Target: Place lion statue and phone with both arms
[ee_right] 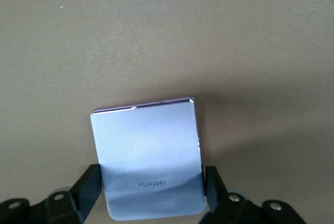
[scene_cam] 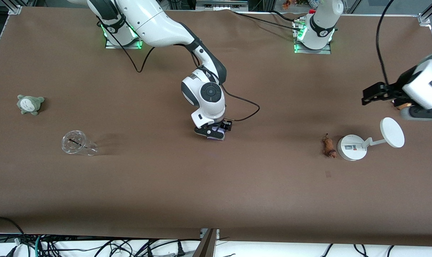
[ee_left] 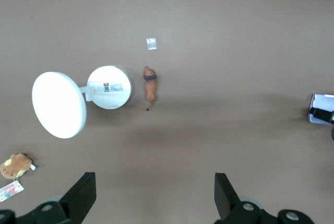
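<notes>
Right gripper [scene_cam: 216, 132] covering most of phone [scene_cam: 217, 136] in front view. Picture edge just below phone's [ee_right: 148, 156] lower end in right wrist view. Left arm hiding most of brown plush [scene_cam: 401, 105]. Card tag [ee_left: 9, 191] print showing too small to read.

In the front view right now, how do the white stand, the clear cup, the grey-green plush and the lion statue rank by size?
1. White stand, base and disc together.
2. Clear cup, lying on its side.
3. Grey-green plush; it looks slightly smaller than the cup, so this order is unsure.
4. Lion statue, clearly smallest.
</notes>
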Controlling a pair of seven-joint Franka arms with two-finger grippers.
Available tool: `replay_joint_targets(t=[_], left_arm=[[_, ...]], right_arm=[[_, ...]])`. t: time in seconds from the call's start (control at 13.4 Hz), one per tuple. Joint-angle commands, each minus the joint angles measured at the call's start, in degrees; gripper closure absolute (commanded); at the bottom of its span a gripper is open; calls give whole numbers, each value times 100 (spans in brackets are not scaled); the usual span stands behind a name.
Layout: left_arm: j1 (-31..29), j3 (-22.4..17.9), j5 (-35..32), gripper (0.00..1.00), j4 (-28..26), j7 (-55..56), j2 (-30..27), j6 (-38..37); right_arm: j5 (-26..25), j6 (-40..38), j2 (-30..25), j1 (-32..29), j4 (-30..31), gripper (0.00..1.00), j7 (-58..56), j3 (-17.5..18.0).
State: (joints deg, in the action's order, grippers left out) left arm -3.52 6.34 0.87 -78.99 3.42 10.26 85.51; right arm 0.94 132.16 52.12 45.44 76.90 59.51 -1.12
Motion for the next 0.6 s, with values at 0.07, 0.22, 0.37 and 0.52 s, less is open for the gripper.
replay_joint_targets(t=[0.07,0.22,0.37,0.52], left_arm=[[404,-643,107,0,-1495,-105,-971,959],[474,-669,28,0,-1935,-105,-1385,1159],[737,-661,-724,0,-1954,-69,-1386,1213],[756,-652,-677,0,-1927,-17,-1377,1196]], right_arm=[[-68,108,132,53,-132,17,-36,-55],[-68,108,115,53,-132,17,-62,-63],[-68,91,27,44,-149,17,-97,-99],[-68,47,-131,-52,-149,17,-220,-107]])
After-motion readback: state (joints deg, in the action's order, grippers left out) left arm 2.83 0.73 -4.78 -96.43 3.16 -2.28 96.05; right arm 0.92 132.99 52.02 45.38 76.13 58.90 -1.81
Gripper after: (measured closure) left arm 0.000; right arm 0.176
